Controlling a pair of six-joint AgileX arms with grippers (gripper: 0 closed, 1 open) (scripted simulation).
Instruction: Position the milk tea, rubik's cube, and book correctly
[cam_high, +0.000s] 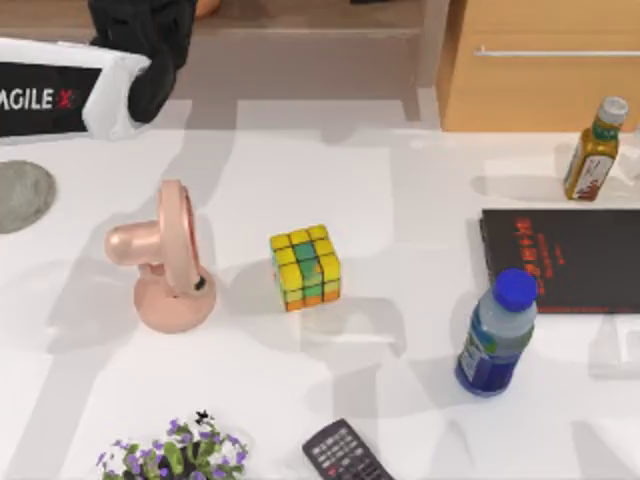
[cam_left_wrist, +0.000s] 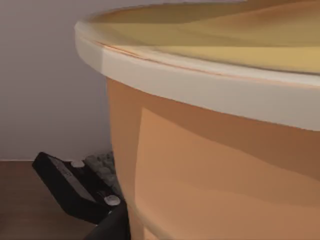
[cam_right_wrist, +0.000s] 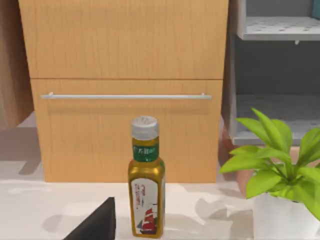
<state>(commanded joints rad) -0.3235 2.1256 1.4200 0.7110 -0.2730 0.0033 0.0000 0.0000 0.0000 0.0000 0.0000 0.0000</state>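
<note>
Nearest the lower edge of the top view, a black remote (cam_high: 345, 455) and a flowering plant (cam_high: 175, 455) are lying clear of the work. Above them, the blue-capped bottle (cam_high: 497, 335) is standing just beside the book (cam_high: 565, 260), which is lying flat at the right edge. The rubik's cube (cam_high: 305, 267) is sitting near centre, beside the pink fan (cam_high: 165, 265); the cube is awaiting placement.

At the upper left, the left arm (cam_high: 140, 50) is hanging over the table's far edge. Its wrist view is pressed against the milk tea (cam_left_wrist: 220, 150), apparently carried, though I cannot tell how the fingers stand. The right wrist view is facing the olive bottle (cam_right_wrist: 146, 180); the right gripper's state cannot be told either.
</note>
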